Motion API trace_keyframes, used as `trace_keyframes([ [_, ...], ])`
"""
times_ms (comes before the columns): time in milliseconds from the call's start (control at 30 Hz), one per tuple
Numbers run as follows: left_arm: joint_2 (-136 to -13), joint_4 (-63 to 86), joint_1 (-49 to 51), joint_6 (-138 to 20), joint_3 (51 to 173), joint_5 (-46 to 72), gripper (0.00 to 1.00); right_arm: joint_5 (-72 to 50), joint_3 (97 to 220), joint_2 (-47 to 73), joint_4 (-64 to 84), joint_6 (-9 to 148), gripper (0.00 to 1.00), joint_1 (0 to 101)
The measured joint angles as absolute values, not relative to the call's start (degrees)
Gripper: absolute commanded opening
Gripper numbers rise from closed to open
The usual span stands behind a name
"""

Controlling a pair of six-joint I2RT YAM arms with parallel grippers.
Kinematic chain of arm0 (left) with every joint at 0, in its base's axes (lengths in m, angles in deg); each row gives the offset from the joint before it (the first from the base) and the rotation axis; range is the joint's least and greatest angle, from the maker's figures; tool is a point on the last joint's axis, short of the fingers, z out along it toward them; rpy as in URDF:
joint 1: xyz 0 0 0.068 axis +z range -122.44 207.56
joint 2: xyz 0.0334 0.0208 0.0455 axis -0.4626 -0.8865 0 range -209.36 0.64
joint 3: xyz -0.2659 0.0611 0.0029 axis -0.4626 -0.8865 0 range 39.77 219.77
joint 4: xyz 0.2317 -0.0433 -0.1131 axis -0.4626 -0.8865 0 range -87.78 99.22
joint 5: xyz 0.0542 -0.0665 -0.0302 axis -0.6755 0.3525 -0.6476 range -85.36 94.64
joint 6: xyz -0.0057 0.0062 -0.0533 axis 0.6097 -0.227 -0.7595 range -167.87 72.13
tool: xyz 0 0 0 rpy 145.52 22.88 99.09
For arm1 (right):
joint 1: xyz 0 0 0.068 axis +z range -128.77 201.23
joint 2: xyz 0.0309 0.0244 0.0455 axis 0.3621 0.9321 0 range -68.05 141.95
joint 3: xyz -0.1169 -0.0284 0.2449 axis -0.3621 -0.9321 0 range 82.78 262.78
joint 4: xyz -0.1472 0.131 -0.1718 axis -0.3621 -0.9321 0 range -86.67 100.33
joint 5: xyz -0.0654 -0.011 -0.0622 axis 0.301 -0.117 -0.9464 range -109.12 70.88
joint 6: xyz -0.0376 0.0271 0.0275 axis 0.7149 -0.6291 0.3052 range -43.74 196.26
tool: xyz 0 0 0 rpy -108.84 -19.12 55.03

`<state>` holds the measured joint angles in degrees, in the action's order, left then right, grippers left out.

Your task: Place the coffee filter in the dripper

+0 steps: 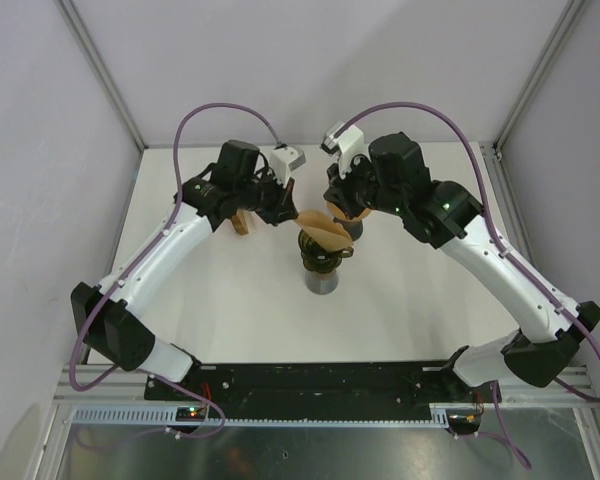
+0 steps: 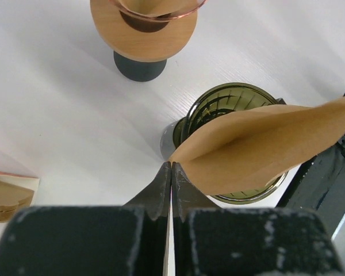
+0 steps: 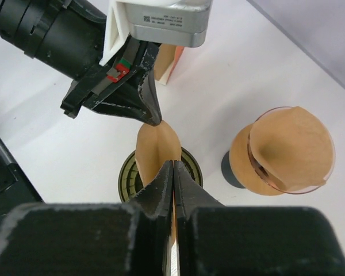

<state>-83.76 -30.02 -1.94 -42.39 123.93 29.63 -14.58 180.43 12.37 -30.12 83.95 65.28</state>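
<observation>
A brown paper coffee filter (image 1: 325, 233) is held spread open just above the dark green glass dripper (image 1: 320, 262), which stands on a grey base. My left gripper (image 1: 293, 214) is shut on the filter's left corner. My right gripper (image 1: 344, 222) is shut but empty, clear of the filter. In the left wrist view the left gripper (image 2: 171, 168) pinches the filter (image 2: 264, 144) over the dripper (image 2: 218, 106). In the right wrist view the right gripper (image 3: 173, 165) is in front of the filter (image 3: 155, 146) over the dripper (image 3: 128, 179), with the left fingertips (image 3: 149, 112) at the far end.
A second dripper with a wooden collar and its own filter (image 3: 282, 152) stands close behind the green one, also in the left wrist view (image 2: 144, 29). A holder of spare filters (image 1: 242, 222) sits to the left, under the left arm.
</observation>
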Motion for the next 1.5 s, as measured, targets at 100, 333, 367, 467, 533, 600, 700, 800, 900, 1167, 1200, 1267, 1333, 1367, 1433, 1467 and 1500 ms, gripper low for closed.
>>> trace_keyframes([
  [100, -83.74, -30.57, -1.63, -42.44, 124.42, 29.19, 0.00, -12.42, 180.32, 13.00, -30.14, 83.84, 0.00, 64.63],
  [333, -83.74, -30.79, -1.44, -42.46, 126.78, 29.22, 0.00, -7.43, 178.20, 15.74, -31.43, 83.81, 0.00, 63.38],
  [367, -83.74, -30.79, -1.44, -42.46, 126.91, 29.22, 0.00, -6.87, 177.85, 16.26, -31.89, 83.81, 0.00, 63.36],
  [467, -83.74, -30.81, -1.39, -42.48, 127.26, 29.17, 0.00, -5.71, 177.26, 17.86, -33.33, 83.84, 0.00, 63.21],
  [533, -83.74, -30.81, -1.17, -42.48, 127.34, 29.02, 0.00, -5.20, 177.17, 18.73, -33.99, 83.84, 0.00, 63.14],
  [600, -83.74, -30.83, -0.85, -42.48, 127.37, 28.82, 0.00, -5.12, 176.75, 19.10, -34.40, 83.81, 0.00, 63.03],
  [700, -83.72, -30.85, -0.19, -42.48, 127.37, 28.73, 0.00, -5.25, 176.51, 19.39, -35.21, 83.84, 0.00, 62.73],
  [800, -83.72, -30.85, 0.40, -42.65, 127.37, 28.80, 0.00, -5.77, 176.54, 19.39, -35.19, 83.77, 0.00, 62.29],
  [900, -83.72, -30.85, 0.60, -42.96, 127.37, 29.00, 0.00, -6.78, 176.54, 19.39, -35.08, 83.27, 0.00, 61.33],
  [1167, -83.72, -30.85, 0.60, -43.38, 127.37, 30.72, 0.00, -5.84, 176.89, 19.52, -33.07, 81.10, 0.00, 53.04],
  [1200, -83.74, -30.85, 0.60, -43.38, 127.37, 30.81, 0.00, -5.44, 177.28, 19.76, -33.07, 80.99, 0.00, 52.04],
  [1267, -83.74, -30.83, 0.60, -43.38, 127.34, 30.94, 0.00, -4.61, 178.20, 20.57, -33.03, 80.97, 0.00, 50.90],
  [1333, -83.74, -30.81, 0.60, -43.38, 127.17, 31.16, 0.00, -3.32, 178.72, 21.77, -32.81, 80.99, 0.00, 50.62],
  [1367, -83.74, -30.81, 0.60, -43.38, 126.89, 31.36, 0.00, -2.62, 178.74, 22.36, -32.81, 80.99, 0.00, 50.64],
  [1433, -83.74, -30.81, 0.60, -43.38, 126.51, 31.42, 0.00, -1.27, 178.74, 23.41, -32.87, 81.02, 0.00, 50.64],
  [1467, -83.74, -30.83, 0.60, -43.38, 126.21, 31.42, 0.00, -0.44, 178.74, 23.98, -32.90, 81.02, 0.00, 50.68],
  [1500, -83.74, -30.83, 0.60, -43.35, 125.86, 31.44, 0.00, 0.33, 178.72, 24.35, -32.92, 81.02, 0.00, 50.73],
])
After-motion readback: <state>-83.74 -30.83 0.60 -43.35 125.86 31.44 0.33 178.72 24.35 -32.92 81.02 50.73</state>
